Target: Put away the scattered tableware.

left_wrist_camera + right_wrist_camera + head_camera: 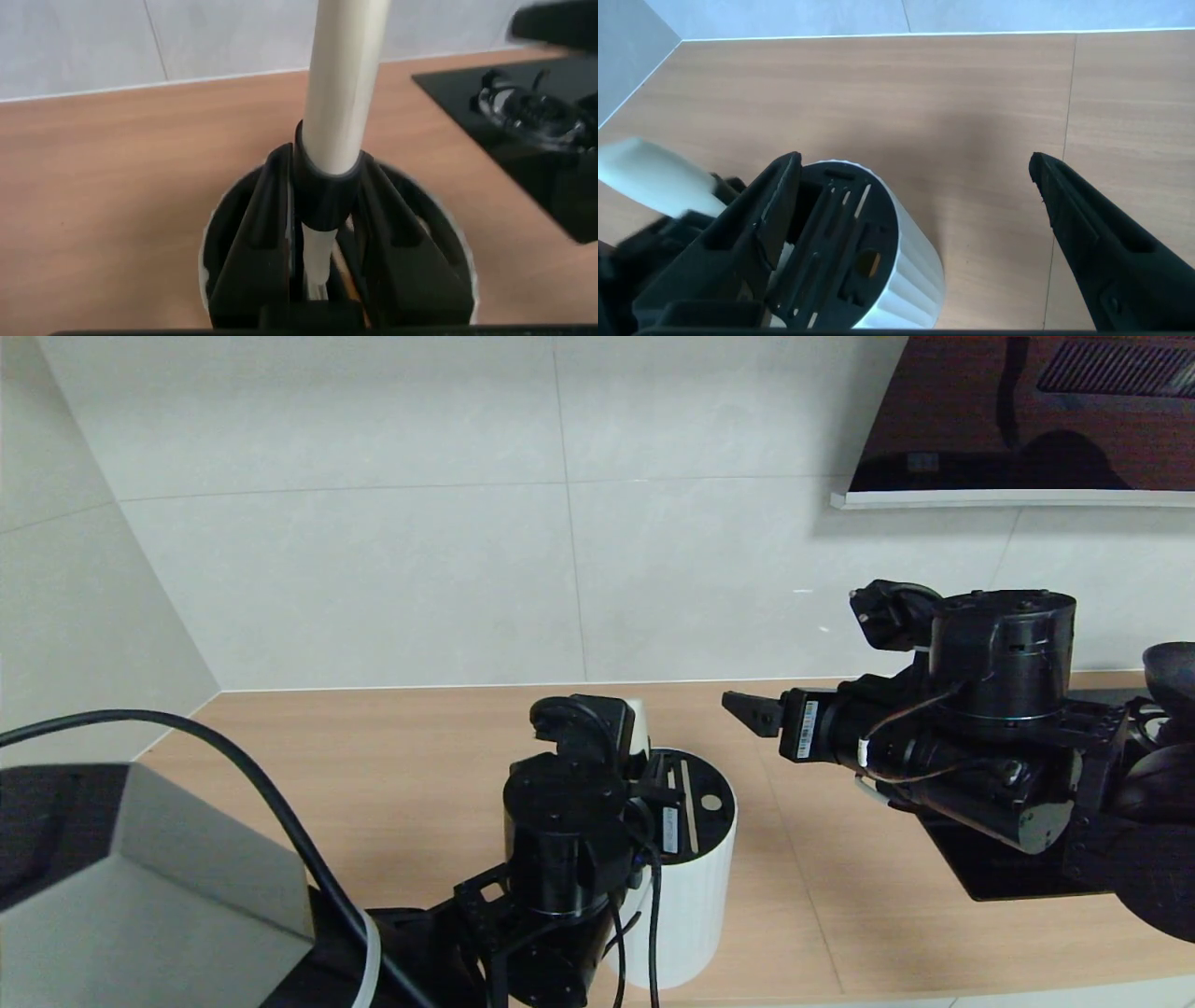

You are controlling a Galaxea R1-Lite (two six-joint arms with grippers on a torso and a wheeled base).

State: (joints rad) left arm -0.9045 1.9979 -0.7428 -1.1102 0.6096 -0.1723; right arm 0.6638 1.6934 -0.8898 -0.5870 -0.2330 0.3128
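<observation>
A white ribbed holder (686, 896) with a black slotted top stands near the wooden counter's front edge. My left gripper (327, 245) hangs just above it, shut on a utensil with a cream handle (341, 84) and a black collar. The utensil stands upright, its lower end going down into the holder (213, 271); the tip is hidden. The handle (640, 726) pokes up past my left wrist. My right gripper (752, 713) hovers open to the right of the holder, above the counter. Between its fingers (1092, 233) I see part of the holder (892, 257) and bare counter.
A black cooktop (1008, 873) with burner grates (528, 107) lies on the counter to the right, under my right arm. A dark range hood (1027, 420) hangs on the tiled wall above it. Bare wooden counter (373, 756) stretches left of and behind the holder.
</observation>
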